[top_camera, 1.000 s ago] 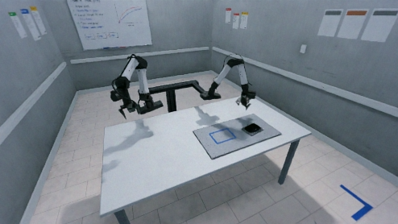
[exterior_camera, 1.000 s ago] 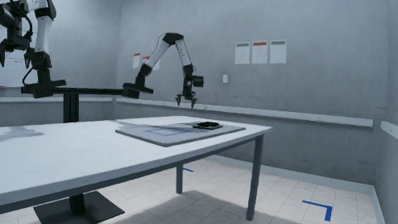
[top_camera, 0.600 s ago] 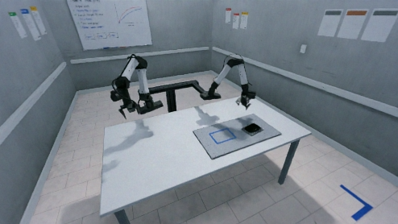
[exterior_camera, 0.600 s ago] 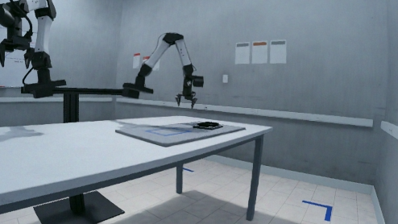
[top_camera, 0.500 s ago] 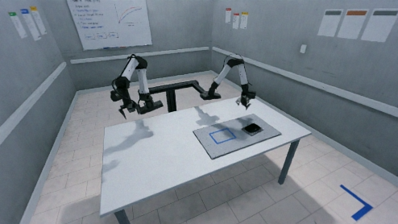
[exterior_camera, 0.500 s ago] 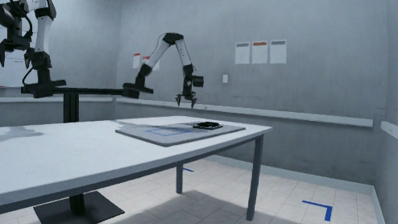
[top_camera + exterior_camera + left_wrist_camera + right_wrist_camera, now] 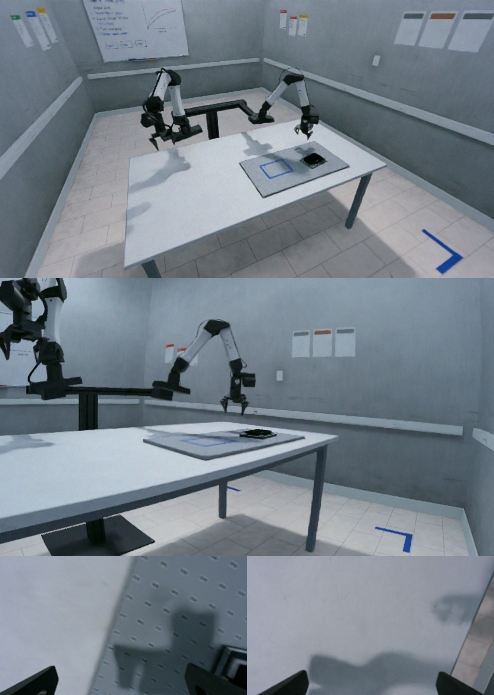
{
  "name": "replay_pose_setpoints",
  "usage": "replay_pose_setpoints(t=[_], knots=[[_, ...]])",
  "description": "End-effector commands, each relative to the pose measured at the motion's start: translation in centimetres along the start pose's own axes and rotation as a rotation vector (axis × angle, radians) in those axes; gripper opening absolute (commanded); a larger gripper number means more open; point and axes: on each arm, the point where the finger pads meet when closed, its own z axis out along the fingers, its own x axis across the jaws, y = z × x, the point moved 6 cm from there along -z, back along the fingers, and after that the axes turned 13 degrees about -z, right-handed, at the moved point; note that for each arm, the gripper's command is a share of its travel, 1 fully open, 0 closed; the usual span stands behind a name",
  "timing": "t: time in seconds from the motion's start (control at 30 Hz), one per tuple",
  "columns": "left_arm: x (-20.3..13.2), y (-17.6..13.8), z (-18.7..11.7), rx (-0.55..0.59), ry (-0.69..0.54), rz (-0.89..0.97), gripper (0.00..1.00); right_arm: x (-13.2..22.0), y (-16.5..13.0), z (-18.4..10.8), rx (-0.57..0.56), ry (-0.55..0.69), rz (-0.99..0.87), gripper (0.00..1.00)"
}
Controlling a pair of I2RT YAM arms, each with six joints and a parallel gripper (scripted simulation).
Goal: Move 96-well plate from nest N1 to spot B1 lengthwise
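You have 2 end effectors, L (image 7: 303, 136) (image 7: 234, 413) (image 7: 121, 670) and R (image 7: 165, 145) (image 7: 21, 358) (image 7: 372, 674), both wide, w/ nothing between fingers. The 1 plate (image 7: 314, 158) (image 7: 258, 433) (image 7: 241, 676) sits in 1 nest, on 1 board (image 7: 255, 180) (image 7: 175, 448) (image 7: 149, 618), near 1 taped outline (image 7: 264, 172) (image 7: 192, 443). L is above bench (image 7: 200, 205) (image 7: 90, 470) (image 7: 56, 618) (image 7: 365, 612).

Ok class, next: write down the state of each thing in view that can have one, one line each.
Left gripper: open, holding nothing
Right gripper: open, holding nothing
96-well plate: lying flat, ungripped
Taped outline: unoccupied
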Motion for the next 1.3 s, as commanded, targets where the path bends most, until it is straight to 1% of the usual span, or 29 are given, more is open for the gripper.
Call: replay_pose_setpoints(t=[0.0, 0.03, 0.1, 0.13, 0.2, 0.3, 0.43, 0.53, 0.6, 0.67, 0.77, 0.87, 1.0, 1.07, 1.13, 1.17, 1.23, 1.27], knots=[[-4.6, -2.6, -0.4, 0.159, -0.128, -0.004, 1.00, -2.4, 4.1, 1.0, -0.073, -0.119, -0.010, 1.00], [-5.5, -3.5, -0.4, 0.197, -0.136, 0.005, 1.00, -2.4, 5.5, 1.5, -0.098, -0.133, -0.024, 1.00], [-5.5, -3.5, -0.4, 0.197, -0.136, 0.005, 1.00, -2.4, 5.5, 1.5, -0.098, -0.133, -0.024, 1.00], [-6.2, -4.1, -0.4, 0.220, -0.142, 0.014, 1.00, -2.3, 6.7, 1.8, -0.119, -0.144, -0.035, 1.00], [-7.3, -5.4, -0.3, 0.258, -0.130, 0.035, 1.00, -1.9, 9.5, 2.6, -0.169, -0.161, -0.062, 1.00], [-9.5, -7.6, 0.0, 0.281, -0.116, 0.073, 1.00, 0.2, 15.2, 4.0, -0.278, -0.175, -0.120, 1.00], [-11.5, -9.8, 0.6, 0.258, -0.084, 0.119, 1.00, 5.6, 22.6, 5.4, -0.438, -0.156, -0.197, 1.00], [-12.3, -10.9, 0.9, 0.224, -0.061, 0.146, 1.00, 11.3, 27.2, 5.8, -0.560, -0.115, -0.249, 1.00], [-12.8, -11.6, 1.1, 0.209, -0.052, 0.161, 1.00, 15.7, 29.6, 5.9, -0.637, -0.076, -0.283, 1.00], [-12.8, -11.6, 1.1, 0.209, -0.052, 0.161, 1.00, 15.7, 29.6, 5.9, -0.637, -0.076, -0.283, 1.00], [-13.3, -12.4, 1.4, 0.194, -0.047, 0.176, 1.00, 22.4, 31.9, 5.6, -0.737, -0.005, -0.331, 1.00], [-13.7, -12.9, 1.7, 0.187, -0.048, 0.185, 1.00, 28.7, 32.8, 5.2, -0.818, 0.070, -0.372, 1.00], [-14.2, -13.4, 2.3, 0.187, -0.062, 0.188, 1.00, 36.1, 32.5, 4.8, -0.888, 0.167, -0.422, 1.00], [-14.3, -13.4, 2.4, 0.186, -0.067, 0.195, 1.00, 39.0, 32.0, 4.5, -0.918, 0.210, -0.442, 1.00], [-14.2, -13.5, 3.2, 0.186, -0.058, 0.198, 1.00, 42.4, 31.1, 4.0, -0.948, 0.261, -0.467, 1.00], [-14.2, -13.4, 3.4, 0.186, -0.057, 0.195, 1.00, 43.7, 30.7, 3.9, -0.958, 0.280, -0.477, 1.00], [-14.2, -13.4, 3.4, 0.186, -0.057, 0.195, 1.00, 43.7, 30.7, 3.9, -0.958, 0.280, -0.477, 1.00], [-14.5, -13.2, 2.9, 0.185, -0.071, 0.192, 1.00, 44.7, 30.4, 3.7, -0.966, 0.296, -0.485, 1.00]])
